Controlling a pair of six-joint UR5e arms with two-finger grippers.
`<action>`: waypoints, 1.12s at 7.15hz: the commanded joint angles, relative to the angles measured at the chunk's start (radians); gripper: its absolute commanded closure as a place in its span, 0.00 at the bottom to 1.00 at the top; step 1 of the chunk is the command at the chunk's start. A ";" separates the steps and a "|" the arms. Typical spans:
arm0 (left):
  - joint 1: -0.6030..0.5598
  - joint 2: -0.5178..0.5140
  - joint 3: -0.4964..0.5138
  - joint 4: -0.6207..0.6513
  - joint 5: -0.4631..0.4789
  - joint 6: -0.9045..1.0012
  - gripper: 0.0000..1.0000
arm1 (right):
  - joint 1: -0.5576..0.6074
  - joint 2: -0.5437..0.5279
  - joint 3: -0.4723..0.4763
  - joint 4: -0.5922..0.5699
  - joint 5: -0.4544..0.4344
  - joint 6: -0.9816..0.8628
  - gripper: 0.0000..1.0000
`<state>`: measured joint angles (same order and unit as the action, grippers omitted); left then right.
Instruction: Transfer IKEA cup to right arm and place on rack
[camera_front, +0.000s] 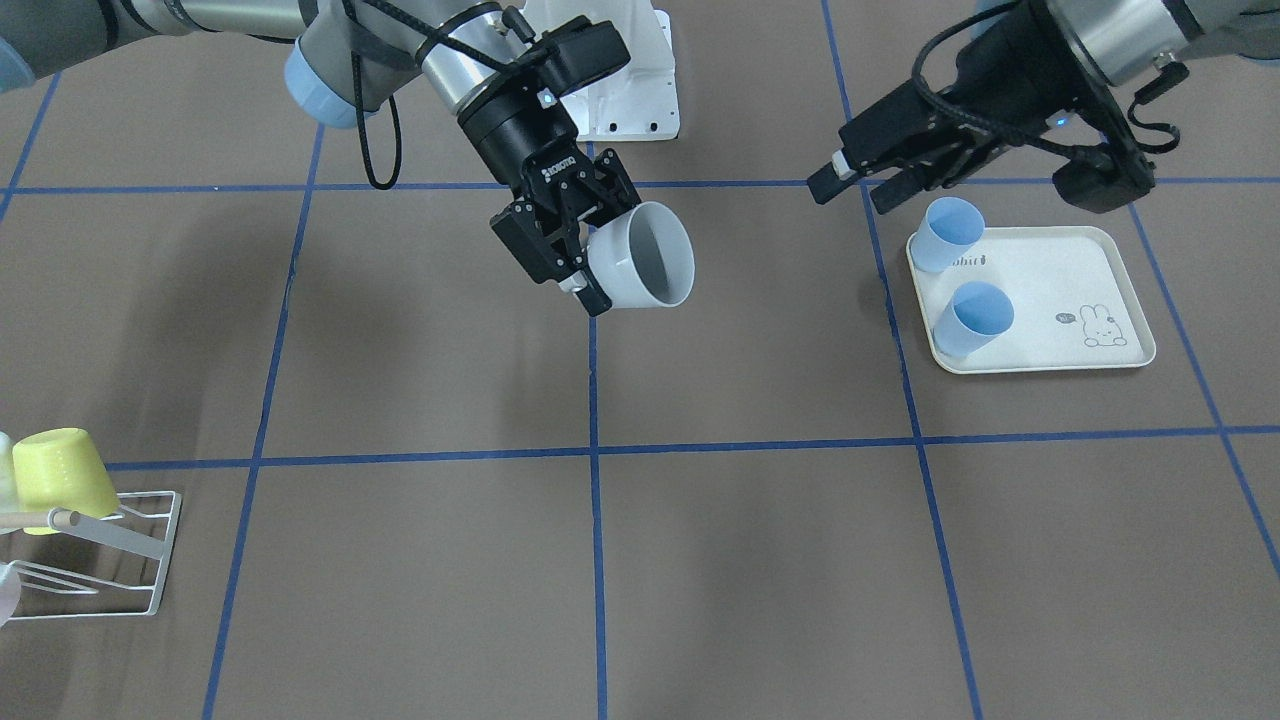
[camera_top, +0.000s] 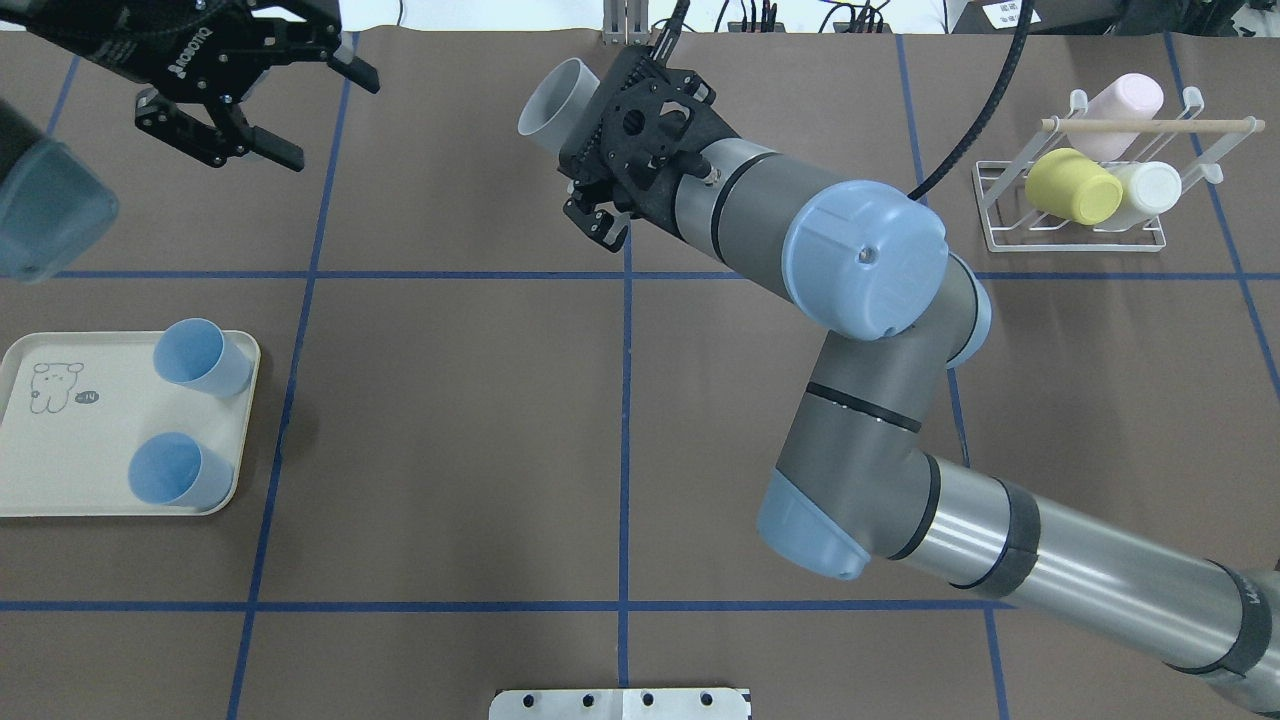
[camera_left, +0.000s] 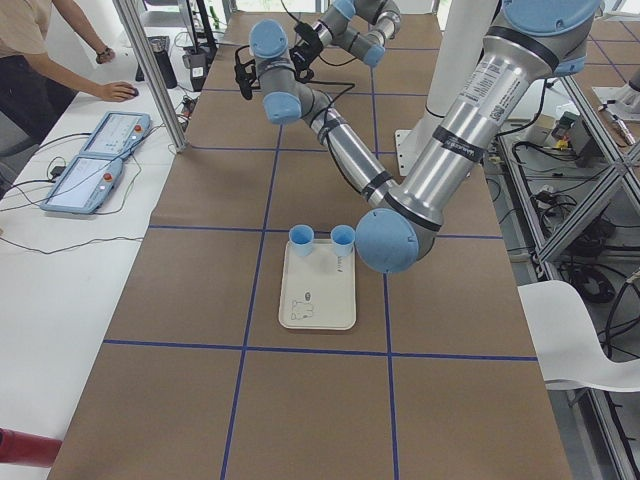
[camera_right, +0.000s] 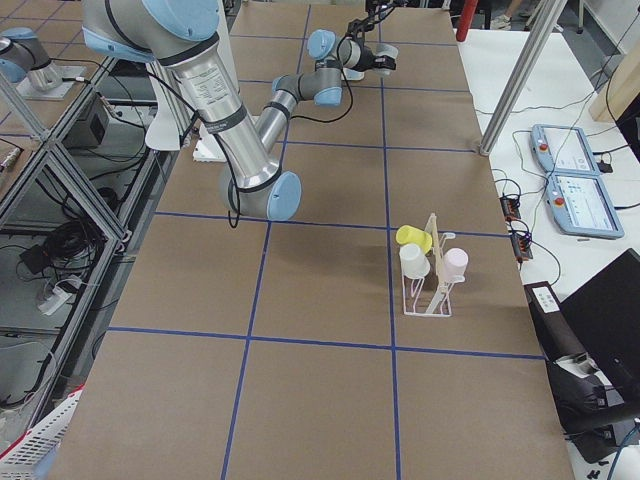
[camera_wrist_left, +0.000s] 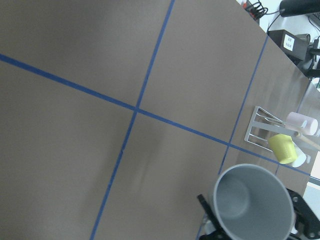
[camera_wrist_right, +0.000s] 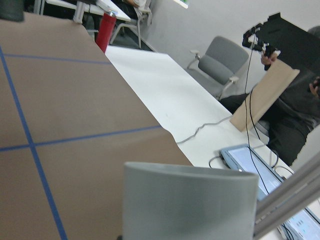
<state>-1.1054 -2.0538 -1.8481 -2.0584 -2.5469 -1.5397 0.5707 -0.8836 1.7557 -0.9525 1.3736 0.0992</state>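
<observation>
Pinches the grey cup in the right pincer at upper centre, with left pincer spread and empty, seemingly ready for the rack at lower left.

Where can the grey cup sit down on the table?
The brown table, between tray and rack, is wide and bare for the grey cup. The tray's rabbit end is free; its other end holds two blue cups. The rack is crowded with three cups.
</observation>
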 joint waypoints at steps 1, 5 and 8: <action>-0.004 0.171 0.001 0.001 0.149 0.285 0.00 | 0.128 -0.005 0.004 -0.260 0.168 -0.036 0.71; -0.001 0.216 -0.005 0.001 0.158 0.332 0.00 | 0.354 -0.107 0.002 -0.469 0.274 -0.692 0.78; 0.001 0.218 -0.003 0.000 0.158 0.332 0.00 | 0.394 -0.176 -0.013 -0.471 0.046 -1.145 0.76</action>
<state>-1.1049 -1.8368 -1.8527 -2.0584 -2.3885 -1.2073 0.9461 -1.0353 1.7501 -1.4208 1.4912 -0.8617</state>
